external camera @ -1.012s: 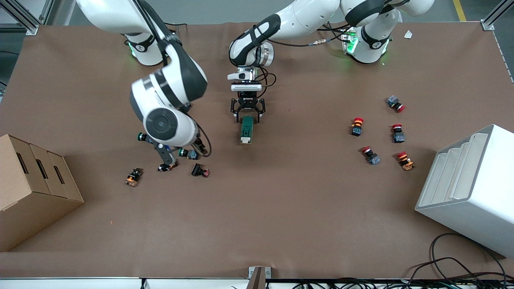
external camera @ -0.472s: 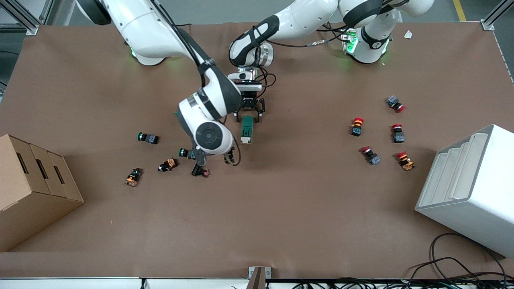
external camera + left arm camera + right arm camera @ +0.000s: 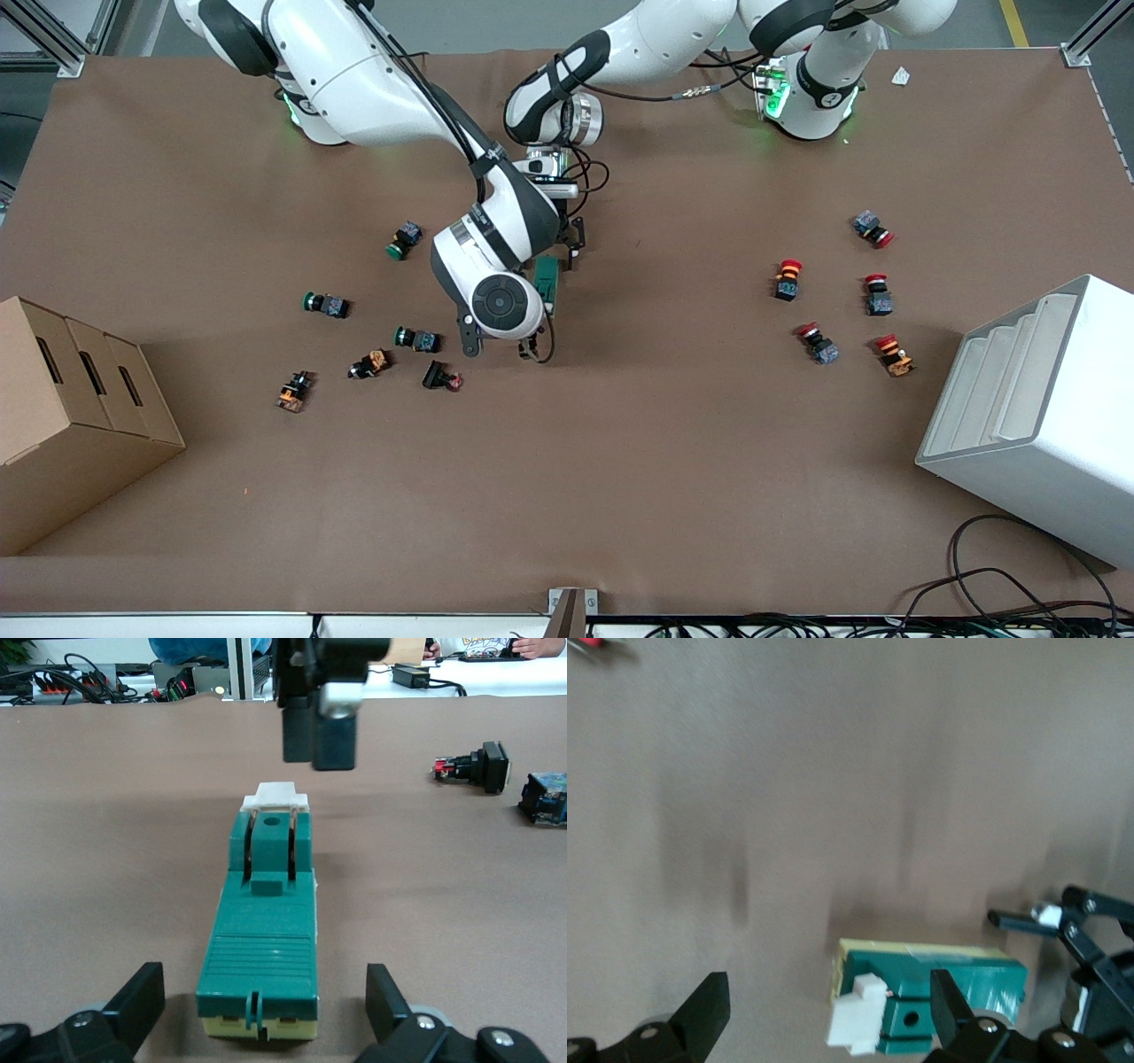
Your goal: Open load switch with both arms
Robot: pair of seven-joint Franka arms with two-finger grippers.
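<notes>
The load switch (image 3: pixel 551 276) is a dark green block on a pale base, lying mid-table with its white toggle (image 3: pixel 276 797) at the end nearer the front camera. My left gripper (image 3: pixel 263 1008) is open and low at the switch's other end, one finger on each side with a gap to both. My right gripper (image 3: pixel 499 341) hangs open over the toggle end, and its wrist hides much of the switch in the front view. In the right wrist view the toggle (image 3: pixel 855 1025) lies between the right gripper's fingers (image 3: pixel 709 1008).
Several green and orange push buttons (image 3: pixel 403 241) lie toward the right arm's end, close to the right wrist. Red push buttons (image 3: pixel 787 279) lie toward the left arm's end. A cardboard box (image 3: pixel 71 416) and a white rack (image 3: pixel 1036 416) stand at the table's two ends.
The right arm has swung from over the push buttons across to the load switch's toggle end, uncovering a green button. The left gripper and the switch have stayed put.
</notes>
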